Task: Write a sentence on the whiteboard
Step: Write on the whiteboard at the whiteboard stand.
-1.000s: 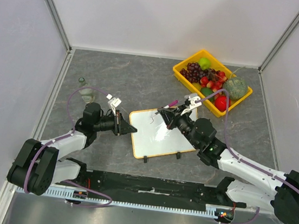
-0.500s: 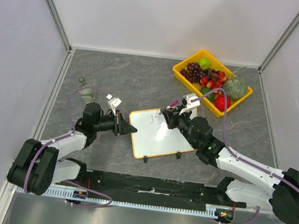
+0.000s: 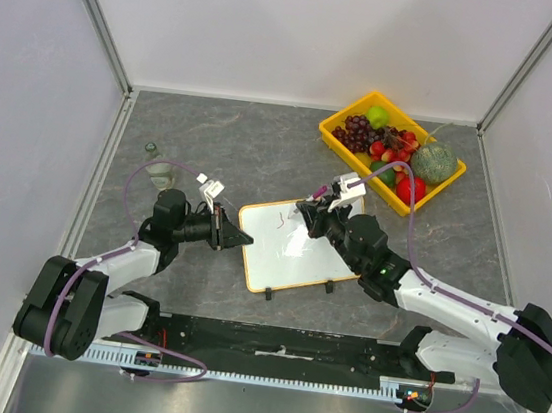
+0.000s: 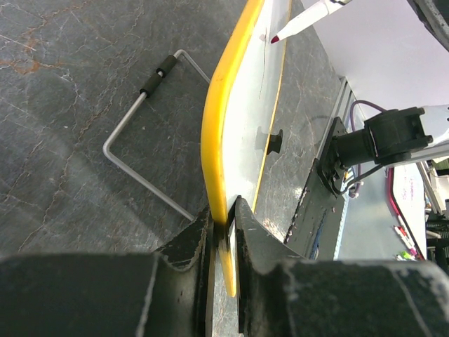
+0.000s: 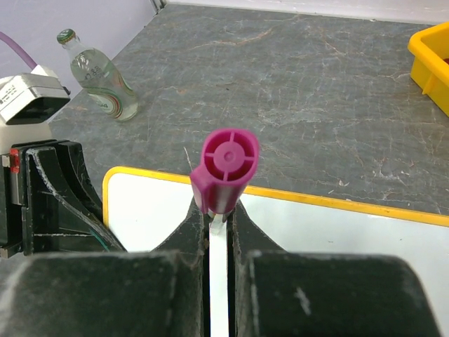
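Left gripper (image 3: pixel 232 233) bites down on the left edge of the whiteboard (image 3: pixel 290 254), its jaws pinched onto the frame. Over on the other side, the right gripper (image 3: pixel 317 215) is squeezed tight around a magenta marker (image 3: pixel 319 190), poised above the board's far edge.

The whiteboard sits mid-table, just ahead of both arms and turned slightly askew. It is glossy white with rounded corners, a thin yellow-orange frame and two little black feet on its near edge. Of the sentence (image 3: pixel 279 220), only a short reddish stroke shows near the far-left corner, too small to read.

The left wrist camera gives what the overhead cannot. The board (image 4: pixel 217 105) is seen edge-on between the fingers (image 4: pixel 189 242), and the marker's dark red tip (image 4: pixel 276 38) sits right at the white face. A bent wire stand (image 4: pixel 140 126) with a black sleeve lies on the back side. The right wrist camera looks straight down the marker's round butt end (image 5: pixel 228 158), the jaws closed on the barrel below it. Beyond stand the left gripper (image 5: pixel 49 189) and a glass bottle (image 5: pixel 102 77).

For room, a broad stretch of grey tabletop (image 3: pixel 253 143) runs from the board's far edge to the back wall. The bottle (image 3: pixel 160 167) stands left, near the left arm and well apart from the board. The yellow fruit tray (image 3: pixel 348 110) sits far right, near the right wrist.
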`<state>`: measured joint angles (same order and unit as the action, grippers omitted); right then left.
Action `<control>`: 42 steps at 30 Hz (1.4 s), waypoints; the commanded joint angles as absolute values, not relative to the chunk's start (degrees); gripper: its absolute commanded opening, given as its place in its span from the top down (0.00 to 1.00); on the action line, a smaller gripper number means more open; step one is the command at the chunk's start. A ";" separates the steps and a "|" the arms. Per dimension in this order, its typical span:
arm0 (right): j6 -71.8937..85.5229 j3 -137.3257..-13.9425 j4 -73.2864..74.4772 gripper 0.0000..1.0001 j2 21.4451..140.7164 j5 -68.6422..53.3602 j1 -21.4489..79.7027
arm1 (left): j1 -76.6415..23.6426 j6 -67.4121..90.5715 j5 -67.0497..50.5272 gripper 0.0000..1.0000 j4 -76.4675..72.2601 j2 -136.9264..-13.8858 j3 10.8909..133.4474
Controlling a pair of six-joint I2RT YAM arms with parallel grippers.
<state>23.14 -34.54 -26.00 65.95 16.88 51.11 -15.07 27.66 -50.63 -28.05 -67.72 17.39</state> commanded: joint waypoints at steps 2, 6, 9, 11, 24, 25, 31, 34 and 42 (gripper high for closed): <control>22.41 -36.04 -27.60 1.00 66.97 17.93 51.06 | -14.94 26.45 -50.89 0.98 -29.62 -67.94 17.67; 22.76 -35.51 -27.69 1.00 67.32 17.23 51.06 | -15.03 26.28 -50.98 0.98 -29.62 -67.76 17.67; 22.94 -35.16 -27.51 1.00 67.24 16.52 51.06 | -14.94 26.45 -50.80 0.98 -29.62 -67.76 17.67; 23.03 -34.72 -27.51 1.00 66.97 16.26 51.06 | -14.94 26.37 -50.89 0.98 -29.62 -67.68 17.58; 23.99 -31.56 -25.14 1.00 65.13 14.85 51.06 | -14.94 26.37 -50.80 0.98 -29.62 -67.67 17.58; 23.99 -31.38 -25.05 1.00 64.95 15.29 51.06 | -14.94 26.45 -50.80 0.98 -29.62 -67.59 17.58; 23.99 -31.46 -24.61 1.00 63.81 17.84 51.06 | -14.94 26.37 -50.80 0.98 -29.62 -67.50 17.49; 23.64 -32.34 -24.61 1.00 63.90 18.72 51.06 | -14.94 26.37 -50.80 0.98 -29.62 -67.41 17.49; 22.94 -35.68 -24.87 1.00 65.65 19.86 51.06 | -14.94 26.19 -50.98 0.98 -29.62 -67.32 17.49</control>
<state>24.03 -32.18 -24.53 64.69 16.91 51.16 -15.07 27.68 -50.72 -28.01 -67.72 17.39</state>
